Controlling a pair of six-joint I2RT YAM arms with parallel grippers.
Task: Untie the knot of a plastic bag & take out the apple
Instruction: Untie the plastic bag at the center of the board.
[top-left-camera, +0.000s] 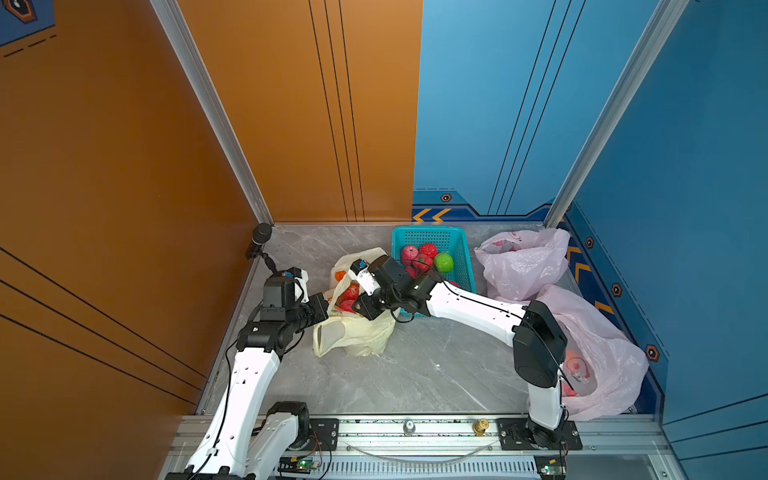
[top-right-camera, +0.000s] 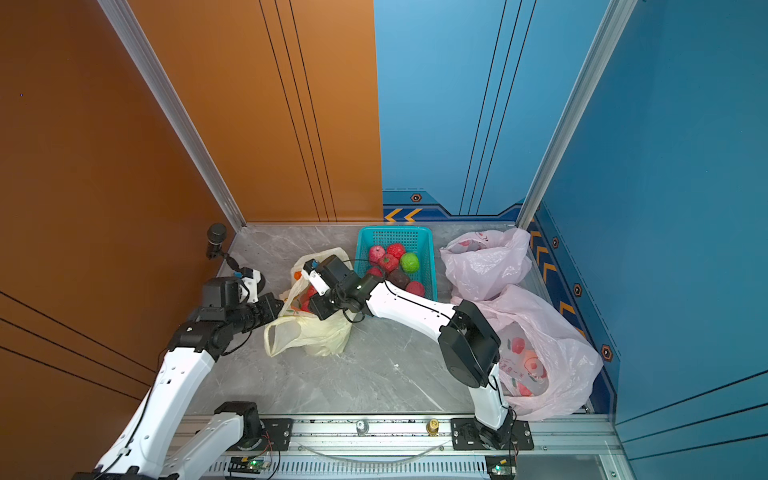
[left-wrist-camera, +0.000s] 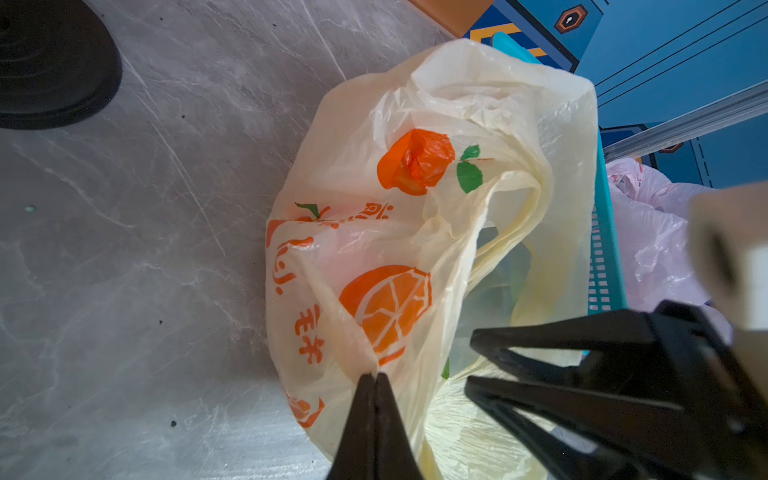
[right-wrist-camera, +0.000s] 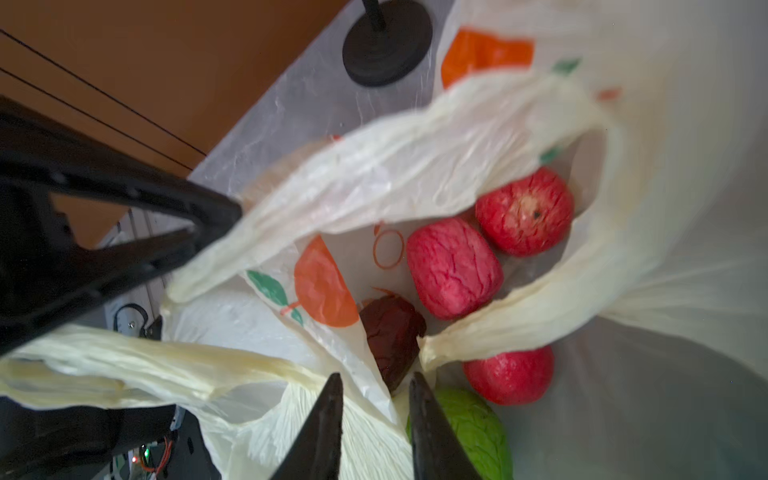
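The cream plastic bag (top-left-camera: 357, 336) with orange prints lies on the table near the left wall, its mouth gaping. No knot shows on it, and its handles (right-wrist-camera: 374, 166) hang loose and apart. Inside lie red apples (right-wrist-camera: 523, 212), a dark fruit (right-wrist-camera: 392, 332) and a green one (right-wrist-camera: 469, 432). My left gripper (left-wrist-camera: 376, 376) is shut on a pinch of the bag's rim. Over the bag's mouth my right gripper (right-wrist-camera: 376, 380) stands with its fingers apart astride a fold of film, just above the dark fruit.
A teal basket (top-left-camera: 428, 229) of red and green fruit stands to the right of the bag, touching it. Two pink bags (top-left-camera: 523, 262) (top-left-camera: 602, 353) fill the right side. A black stand (top-left-camera: 259, 239) sits in the back left corner. Walls close in on three sides.
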